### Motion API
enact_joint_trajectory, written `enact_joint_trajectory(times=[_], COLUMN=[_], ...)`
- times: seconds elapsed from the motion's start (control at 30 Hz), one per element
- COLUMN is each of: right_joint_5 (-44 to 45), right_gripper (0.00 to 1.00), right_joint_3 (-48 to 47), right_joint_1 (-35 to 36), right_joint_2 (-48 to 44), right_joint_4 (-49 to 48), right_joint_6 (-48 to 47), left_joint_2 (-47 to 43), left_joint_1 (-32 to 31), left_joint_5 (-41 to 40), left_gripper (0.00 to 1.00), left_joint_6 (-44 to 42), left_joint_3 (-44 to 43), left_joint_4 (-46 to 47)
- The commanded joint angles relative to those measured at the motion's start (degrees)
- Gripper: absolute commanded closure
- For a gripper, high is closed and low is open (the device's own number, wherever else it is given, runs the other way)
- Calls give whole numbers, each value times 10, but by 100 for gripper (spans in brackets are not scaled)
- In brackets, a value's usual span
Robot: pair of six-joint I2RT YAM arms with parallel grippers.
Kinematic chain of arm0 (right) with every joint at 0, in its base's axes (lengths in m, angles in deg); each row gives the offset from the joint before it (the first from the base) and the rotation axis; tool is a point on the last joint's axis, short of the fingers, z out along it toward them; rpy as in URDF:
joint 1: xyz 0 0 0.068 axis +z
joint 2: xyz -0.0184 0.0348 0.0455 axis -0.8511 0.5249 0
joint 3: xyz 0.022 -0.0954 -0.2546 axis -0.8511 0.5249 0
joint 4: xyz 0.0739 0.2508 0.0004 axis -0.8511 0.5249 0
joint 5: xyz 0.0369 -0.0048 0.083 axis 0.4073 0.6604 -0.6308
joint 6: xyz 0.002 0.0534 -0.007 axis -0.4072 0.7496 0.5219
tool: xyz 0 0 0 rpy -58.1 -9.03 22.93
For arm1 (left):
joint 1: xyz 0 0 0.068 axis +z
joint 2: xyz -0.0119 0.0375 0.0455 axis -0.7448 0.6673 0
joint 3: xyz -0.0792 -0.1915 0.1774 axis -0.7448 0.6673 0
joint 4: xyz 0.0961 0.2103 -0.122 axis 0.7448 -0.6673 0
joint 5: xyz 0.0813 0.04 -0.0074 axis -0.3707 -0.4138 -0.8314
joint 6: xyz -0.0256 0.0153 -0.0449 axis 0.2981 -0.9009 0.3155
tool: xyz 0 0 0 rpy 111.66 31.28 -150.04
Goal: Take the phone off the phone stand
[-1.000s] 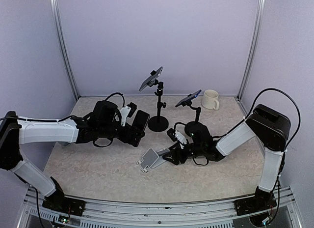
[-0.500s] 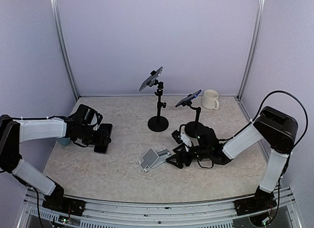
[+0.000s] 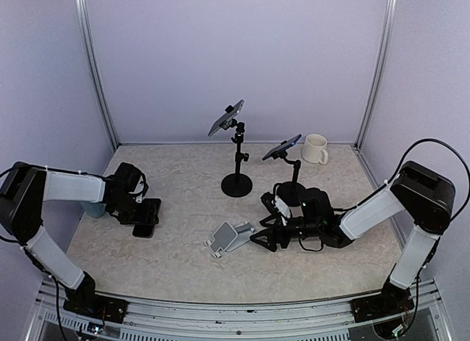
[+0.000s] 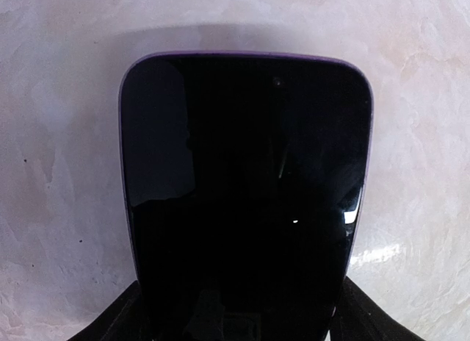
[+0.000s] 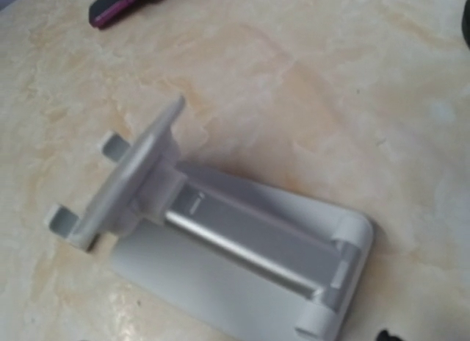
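The phone [image 4: 246, 187] was off the stand [image 3: 230, 237], clenched by the left pincer [image 3: 144, 214] low at the table [image 3: 183, 260]; letting go seemed next.

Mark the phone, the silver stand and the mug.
phone [image 4: 246, 179], left wrist view, middle of its dark screen.
silver stand [image 5: 242, 242], right wrist view, on its metal neck.
mug [image 3: 316, 149], top external view, on its side wall.
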Motion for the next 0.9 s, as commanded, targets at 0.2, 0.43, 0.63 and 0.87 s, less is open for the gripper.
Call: enact_joint_trajectory(times=[0.2,0.43,0.63,0.87], right_joint_5=[-13,-14,-13,-8], right_gripper=[18,16,13,0], right_joint_3=[20,18,23,43], right_joint_1=[-7,-8,-11,-13], right_joint_2=[-35,-67,-95,-129], right_joint_4=[-19,17,28,38], right_joint_6=[18,13,20,32], left_joint_2=[35,28,-24,-142], left_joint_1=[-15,-39,-54,-154], left_joint_5=[-30,-53,-33,8], left_gripper=[24,4,1,1], left_joint_6=[5,9,-13,-59], left_joint_3=[-17,-25,-35,-18], left_joint_4=[-6,-12,-9,67])
